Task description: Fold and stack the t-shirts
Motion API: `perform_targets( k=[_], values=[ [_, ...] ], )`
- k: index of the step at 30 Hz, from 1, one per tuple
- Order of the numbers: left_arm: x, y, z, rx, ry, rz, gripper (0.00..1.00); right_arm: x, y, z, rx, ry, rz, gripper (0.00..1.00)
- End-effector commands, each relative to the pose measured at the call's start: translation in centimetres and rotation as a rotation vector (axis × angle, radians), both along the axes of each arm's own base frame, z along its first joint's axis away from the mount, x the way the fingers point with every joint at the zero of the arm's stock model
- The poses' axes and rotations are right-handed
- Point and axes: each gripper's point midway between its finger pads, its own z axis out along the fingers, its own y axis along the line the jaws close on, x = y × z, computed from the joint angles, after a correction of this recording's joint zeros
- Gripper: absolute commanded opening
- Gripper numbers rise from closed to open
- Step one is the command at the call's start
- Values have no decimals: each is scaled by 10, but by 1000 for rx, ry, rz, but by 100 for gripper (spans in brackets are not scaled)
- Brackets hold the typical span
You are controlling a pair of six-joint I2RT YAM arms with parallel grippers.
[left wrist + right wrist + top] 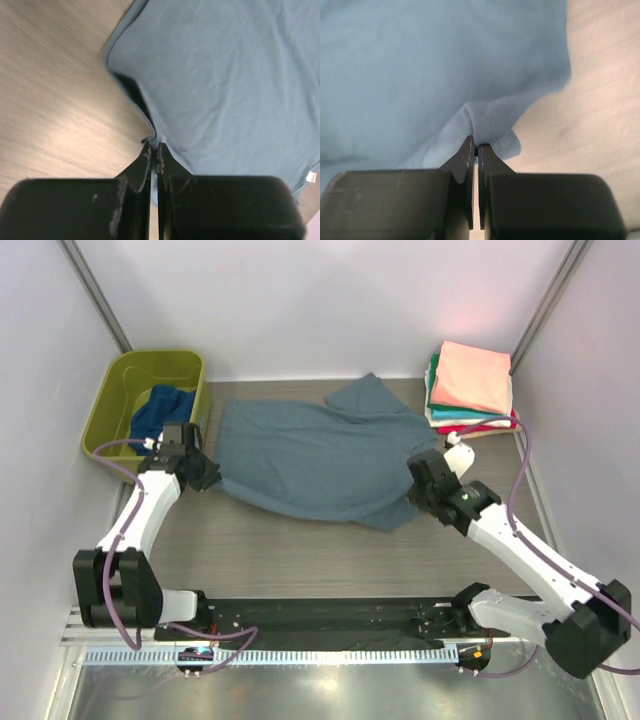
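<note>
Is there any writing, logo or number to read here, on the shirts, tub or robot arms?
No readable text in any view.
White tag at the edge of the grey-blue t-shirt: too small and blurred to read.
Olive-green tub, stack of folded t-shirts: nothing printed shows.

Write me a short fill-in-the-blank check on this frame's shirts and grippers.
1. The left gripper and right gripper are each ____ on the grey-blue t-shirt.
2. The navy t-shirt lies ____ the olive tub.
3. The salmon t-shirt lies on ____ of the folded stack.
Missing: shut; inside; top.
</note>
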Motion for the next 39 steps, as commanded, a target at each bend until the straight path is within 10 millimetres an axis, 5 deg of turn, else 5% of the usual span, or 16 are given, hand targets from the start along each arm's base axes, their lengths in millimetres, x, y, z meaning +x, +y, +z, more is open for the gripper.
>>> perform_targets(
  k=[1,2,3,12,20,25,31,32,33,35,37,38,39],
  values=[
    [18,4,2,19,44,8,0,51,4,38,30,-107,63,1],
    [23,5,4,18,48,11,0,66,-1,31,16,-80,60,1],
    [35,4,15,18,24,11,0,79,-2,45,22,-103,53,1],
    [85,14,1,49,97,50,0,159,-3,44,-19,-66,55,1],
    [104,20,-10,76,151,66,0,199,-6,24,-42,-22,52,1],
    [110,40,-22,93,193,115,0,224,-6,15,-53,-10,44,1],
    [123,37,-36,77,243,92,1,256,-12,-6,-80,19,41,1],
    [124,36,-39,73,254,86,5,259,-12,-16,-90,39,51,8],
    [124,35,-40,70,257,73,21,266,-14,-10,-102,26,63,27],
    [119,35,-42,72,274,68,34,269,-17,-10,-122,29,78,82],
    [115,34,-31,74,242,69,49,266,-28,3,-155,8,54,98],
    [106,35,-35,73,256,77,52,263,-31,9,-163,0,44,99],
    [105,34,-19,73,205,79,56,251,-37,21,-166,-17,30,100]
  ],
)
